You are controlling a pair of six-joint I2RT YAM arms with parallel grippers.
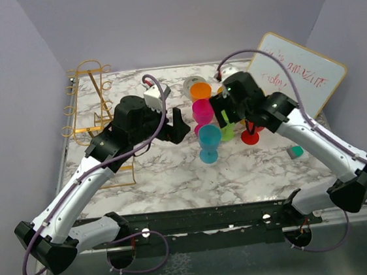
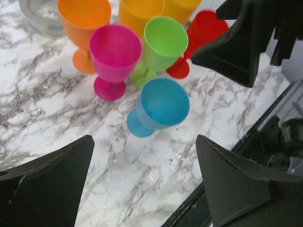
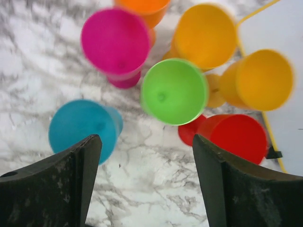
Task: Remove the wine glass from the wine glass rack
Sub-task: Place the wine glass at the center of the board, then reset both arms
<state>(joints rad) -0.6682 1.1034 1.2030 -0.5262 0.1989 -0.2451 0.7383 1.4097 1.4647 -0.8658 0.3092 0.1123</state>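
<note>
Between the right gripper's [image 3: 147, 184] wide-spread fingers [image 3: 52, 184] nothing was held; a green glass [image 3: 174, 91] stood upright on the marble table [image 3: 28, 71] below them. Close around it stood a pink glass [image 3: 116, 40], a blue glass [image 3: 83, 127], a red glass [image 3: 236, 137], two yellow glasses [image 3: 206, 35] and an orange glass [image 3: 142, 7], all on their feet in one tight cluster near the table's middle. Just left of that cluster the left gripper [image 2: 144, 189] hung with its jaws apart and empty too, pointed toward the blue glass, with the tip of the right gripper near its upper right. Well apart from the glasses, at the far-left edge of the table beside the left arm, stood the gold wire rack [image 1: 89, 98]. A whiteboard [image 1: 302, 76] leaned at the far right, and a small teal block [image 1: 295, 152] lay beside the right arm.
</note>
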